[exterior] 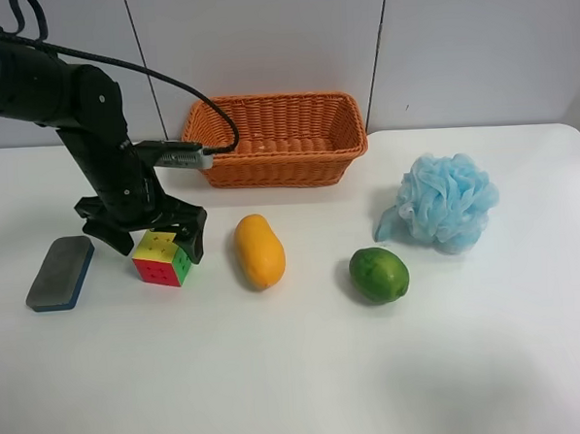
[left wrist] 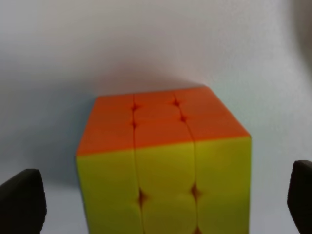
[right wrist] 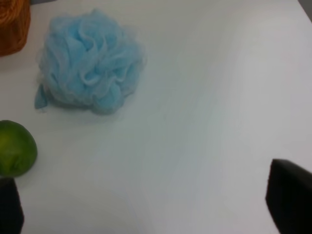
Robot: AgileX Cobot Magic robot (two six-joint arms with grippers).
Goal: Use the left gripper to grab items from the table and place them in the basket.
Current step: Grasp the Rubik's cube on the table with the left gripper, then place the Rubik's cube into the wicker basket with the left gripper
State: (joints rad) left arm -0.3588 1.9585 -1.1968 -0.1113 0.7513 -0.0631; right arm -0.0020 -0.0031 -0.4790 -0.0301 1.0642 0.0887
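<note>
Black claw-fingered left gripper (exterior: 153, 238) spread wide, empty, straddles red-yellow-green plastic puzzle cube (exterior: 162, 261); skewed closure could twist it loose.

- Exterior high: mounted above, looking down across whole table (exterior: 299, 391) toward basket (exterior: 276, 140) at far edge; widest, farthest view.
- Left wrist: very close on cube (left wrist: 163, 165), filling much of frame; same cube seen in exterior high.
- Right wrist: farther back, angled down at pouf (right wrist: 90, 63) and green fruit (right wrist: 14, 148); both shared with exterior high.
</note>
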